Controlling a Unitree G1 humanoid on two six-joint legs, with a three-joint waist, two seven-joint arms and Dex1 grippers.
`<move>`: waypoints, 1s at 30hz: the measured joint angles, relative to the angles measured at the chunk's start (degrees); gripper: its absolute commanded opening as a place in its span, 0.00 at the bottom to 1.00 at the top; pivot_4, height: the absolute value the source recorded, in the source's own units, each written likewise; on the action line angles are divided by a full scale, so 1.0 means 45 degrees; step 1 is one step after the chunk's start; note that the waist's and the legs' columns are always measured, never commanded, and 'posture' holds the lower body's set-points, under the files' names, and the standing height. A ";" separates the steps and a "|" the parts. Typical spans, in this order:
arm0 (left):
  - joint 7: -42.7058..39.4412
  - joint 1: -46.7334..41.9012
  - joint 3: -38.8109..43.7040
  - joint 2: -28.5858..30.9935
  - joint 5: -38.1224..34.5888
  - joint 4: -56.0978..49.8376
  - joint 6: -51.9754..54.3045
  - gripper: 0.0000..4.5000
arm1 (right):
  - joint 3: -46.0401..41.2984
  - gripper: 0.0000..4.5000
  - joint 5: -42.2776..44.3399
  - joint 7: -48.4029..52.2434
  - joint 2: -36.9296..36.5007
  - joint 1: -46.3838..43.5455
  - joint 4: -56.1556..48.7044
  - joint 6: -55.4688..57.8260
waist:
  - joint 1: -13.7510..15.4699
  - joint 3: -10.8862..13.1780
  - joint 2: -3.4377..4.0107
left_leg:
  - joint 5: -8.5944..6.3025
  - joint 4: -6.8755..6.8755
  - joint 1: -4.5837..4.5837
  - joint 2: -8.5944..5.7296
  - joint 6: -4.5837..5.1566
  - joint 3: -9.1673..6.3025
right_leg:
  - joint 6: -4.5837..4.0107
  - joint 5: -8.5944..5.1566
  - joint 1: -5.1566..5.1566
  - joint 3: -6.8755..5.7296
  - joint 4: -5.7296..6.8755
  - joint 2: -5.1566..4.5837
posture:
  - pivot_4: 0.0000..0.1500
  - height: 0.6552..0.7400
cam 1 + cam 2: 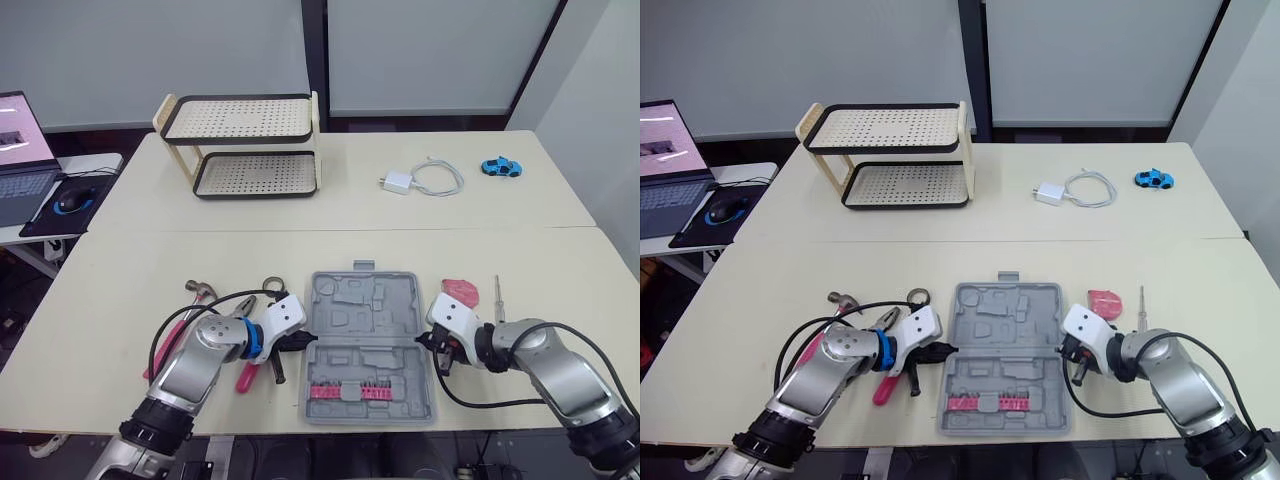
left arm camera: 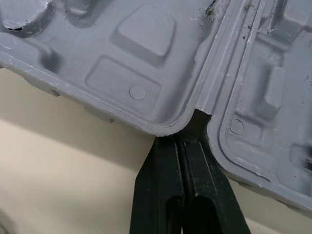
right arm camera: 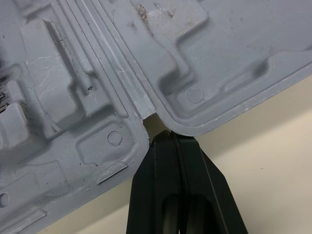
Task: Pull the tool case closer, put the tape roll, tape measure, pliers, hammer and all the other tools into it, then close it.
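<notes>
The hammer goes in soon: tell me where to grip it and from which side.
Probably best: take the hammer by its pink handle just below the head, from above, with the left gripper across it. It lies flat left of the tool case; the handle is slim, the head likely heavy.

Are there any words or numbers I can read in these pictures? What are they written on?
No words, numbers or signs can be read anywhere.
Laptop: its screen is lit, but anything on it is too small and blurred to read.
Tool case: plain grey plastic, with no letters seen, even up close.
Charger: too small to tell if it has any print.
</notes>
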 measured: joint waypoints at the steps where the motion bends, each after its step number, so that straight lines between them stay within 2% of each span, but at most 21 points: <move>1: 0.0000 0.0014 -0.0005 0.0003 -0.0007 -0.0018 0.0012 0.01 | 0.0011 0.00 0.0012 0.0008 -0.0024 0.0007 -0.0019 0.0021 | 0.0002 0.0000 0.0000 | 0.0000 0.0000 0.0000 0.0000 0.0000 0.0000 | 0.0000 0.0000 0.0000 0.0000 0.0000 0.0000 | 1.00 1.00; 30: -0.0135 0.0959 -0.0320 0.0643 -0.0407 -0.1433 0.0803 0.01 | 0.0333 0.00 0.0499 0.0300 -0.0706 0.0713 -0.0989 0.0648 | 0.0004 0.0000 0.0000 | -0.0002 -0.0004 0.0002 0.0006 0.0003 -0.0001 | -0.0001 -0.0001 0.0005 0.0001 -0.0006 -0.0001 | 1.00 1.00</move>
